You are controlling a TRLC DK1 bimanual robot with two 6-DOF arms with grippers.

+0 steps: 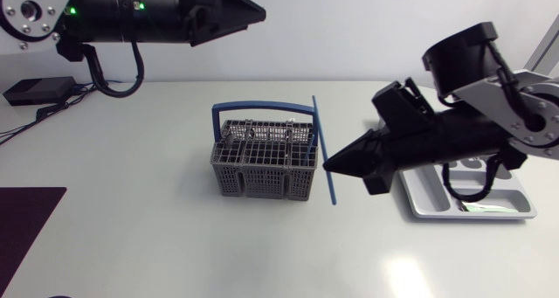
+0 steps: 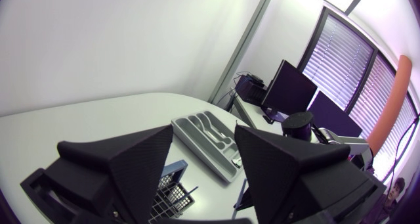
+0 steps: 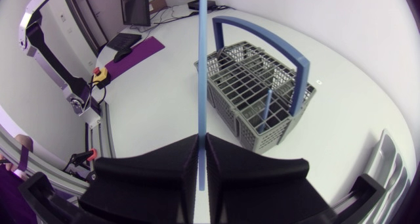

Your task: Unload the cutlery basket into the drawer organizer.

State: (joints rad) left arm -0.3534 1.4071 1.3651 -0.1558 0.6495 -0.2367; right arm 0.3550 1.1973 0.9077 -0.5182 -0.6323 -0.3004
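Note:
The grey cutlery basket [image 1: 260, 169] with a blue handle [image 1: 262, 108] stands mid-table. My right gripper [image 1: 327, 165] sits just to its right, shut on a long thin blue stick [image 1: 323, 149] that stands almost upright beside the basket. In the right wrist view the blue stick [image 3: 201, 86] runs out from between the closed fingers, with the basket [image 3: 252, 92] ahead and another blue utensil [image 3: 266, 109] standing in it. The grey drawer organizer [image 1: 437, 206] lies at the right, half hidden under my right arm. My left gripper [image 1: 253, 14] hangs high above the basket, open and empty [image 2: 204, 135].
A black box with cables [image 1: 39, 90] sits at the back left. A dark purple mat [image 1: 26, 228] lies at the front left corner. A pale item [image 1: 485, 208] lies in the organizer's near end.

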